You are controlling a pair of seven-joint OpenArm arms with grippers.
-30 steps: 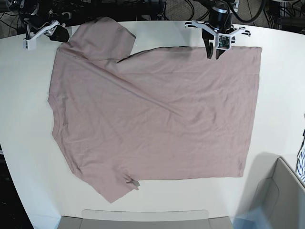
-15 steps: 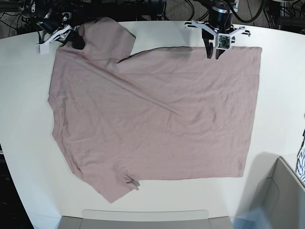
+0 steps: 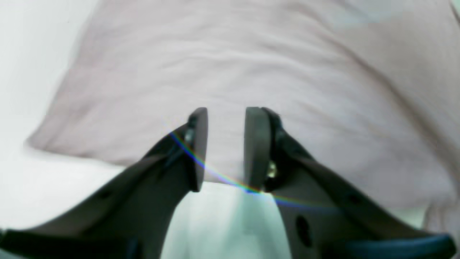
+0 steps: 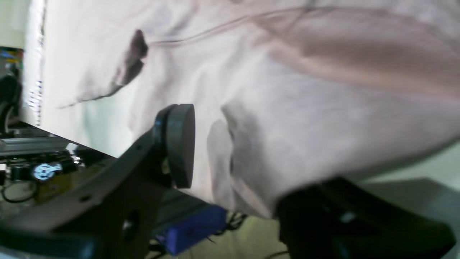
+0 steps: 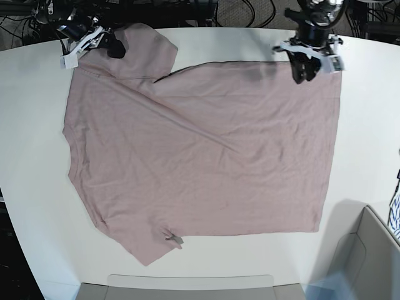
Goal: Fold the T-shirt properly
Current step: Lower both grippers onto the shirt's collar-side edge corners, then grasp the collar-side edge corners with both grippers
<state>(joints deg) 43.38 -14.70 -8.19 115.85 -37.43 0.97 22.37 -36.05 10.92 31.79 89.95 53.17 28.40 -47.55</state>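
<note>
T-shirt (image 5: pixel 200 150) lies flat across the white table (image 5: pixel 369 137), left gripper (image 5: pixel 304 70) at 1 o'clock over its top edge with jaws apart and empty, right gripper (image 5: pixel 103 45) at 11 o'clock, jaws apart around the folded sleeve (image 5: pixel 140 50).

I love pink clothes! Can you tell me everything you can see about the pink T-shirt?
The T-shirt is dusty pink, soft-looking and wrinkled. It lies spread flat on the white table, one sleeve folded over at the far corner, a small grey tag at the near hem. The right gripper is at that sleeve, one finger under the cloth. The left gripper hangs open over the far edge.
</note>
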